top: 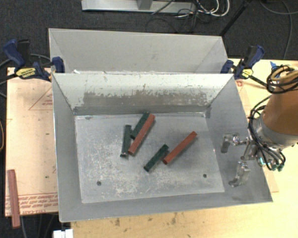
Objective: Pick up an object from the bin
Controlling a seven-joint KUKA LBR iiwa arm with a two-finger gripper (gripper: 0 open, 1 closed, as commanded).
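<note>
My gripper [233,161] hangs over the bin's right sloping wall, open, with nothing between its fingers. Nearest to it, on the bin floor to its left, lies a red-brown bar [180,148], set diagonally. A dark green bar [156,158] touches that bar's lower left end.
Further left, a second red-brown bar [141,135] lies diagonally against another dark green bar [141,125]. A dark grey-green bar [125,141] lies almost upright in the view beside them. The arm with its orange cover and cables stands beyond the bin's right rim.
</note>
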